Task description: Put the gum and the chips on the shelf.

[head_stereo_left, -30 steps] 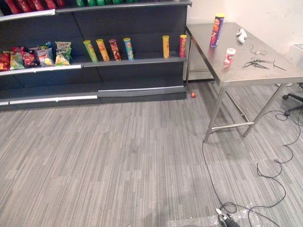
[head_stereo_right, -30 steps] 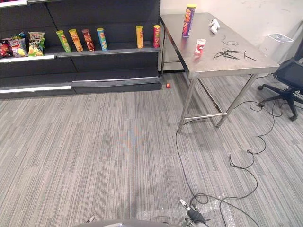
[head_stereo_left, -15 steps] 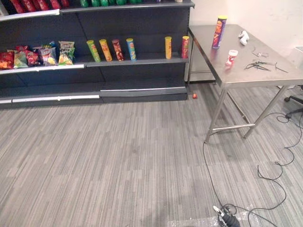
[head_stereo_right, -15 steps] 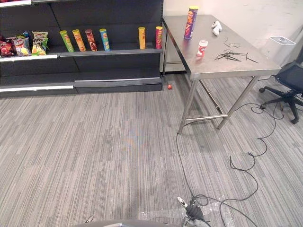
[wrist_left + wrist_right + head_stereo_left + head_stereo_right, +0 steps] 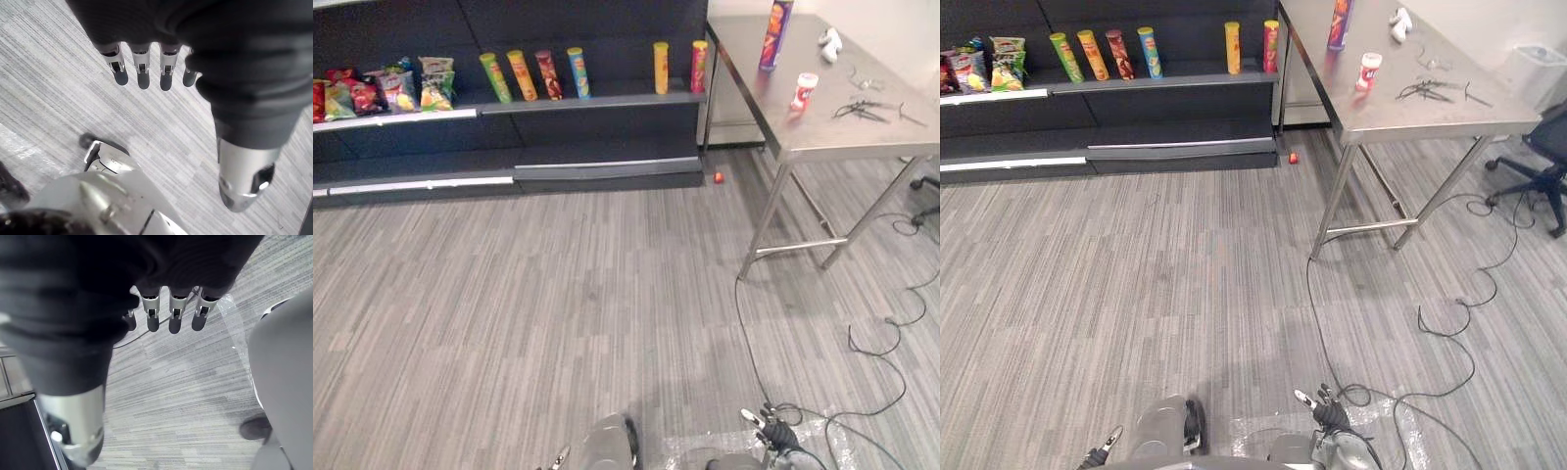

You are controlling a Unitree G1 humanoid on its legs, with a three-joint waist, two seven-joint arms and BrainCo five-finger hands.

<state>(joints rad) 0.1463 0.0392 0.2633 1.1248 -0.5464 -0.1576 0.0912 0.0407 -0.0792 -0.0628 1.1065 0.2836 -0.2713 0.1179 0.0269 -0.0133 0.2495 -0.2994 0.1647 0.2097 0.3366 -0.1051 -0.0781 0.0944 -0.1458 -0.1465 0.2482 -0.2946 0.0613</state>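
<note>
Fingers of the left hand [image 5: 143, 73] and the right hand [image 5: 176, 318] hang straight and empty above the floor [image 5: 58, 98]; chips [image 5: 775, 22] and gum [image 5: 804, 91] stand on the bench [image 5: 832, 142], well beyond those fingers.

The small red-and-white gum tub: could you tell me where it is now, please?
The gum tub stands on the grey metal table, upper right in the left eye view, between the tall purple chips can and a black tangle.
</note>
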